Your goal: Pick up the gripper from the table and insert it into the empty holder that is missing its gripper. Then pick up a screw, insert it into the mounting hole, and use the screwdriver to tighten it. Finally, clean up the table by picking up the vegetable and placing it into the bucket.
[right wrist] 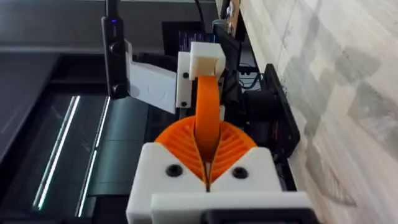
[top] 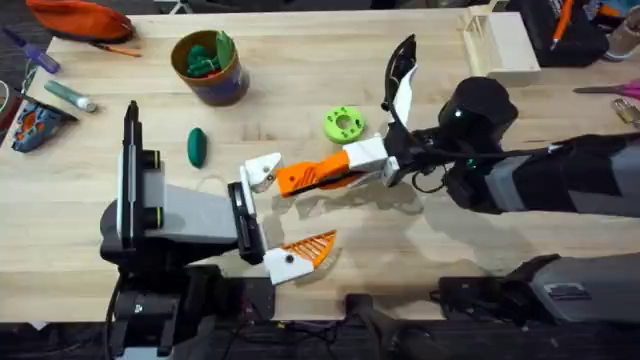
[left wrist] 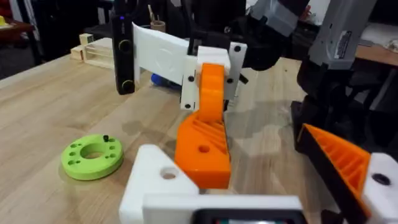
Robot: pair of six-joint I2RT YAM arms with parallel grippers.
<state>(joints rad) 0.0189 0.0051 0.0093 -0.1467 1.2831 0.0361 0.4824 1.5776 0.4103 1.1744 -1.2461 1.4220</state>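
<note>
My right gripper is shut on the orange gripper, held level above the table. The far end of that piece meets the white holder, the bare finger of the left arm's claw. The left wrist view shows the orange gripper lying against the holder. My left gripper stands wide open, its other finger carrying an orange ribbed pad. The dark green vegetable lies on the table left of the holder. The tan bucket stands behind it. The screwdriver lies at the back left.
A lime-green disc with a small dark piece on it lies just behind the held part. Wooden blocks sit at the back right. Pens and an orange pouch lie along the left edge.
</note>
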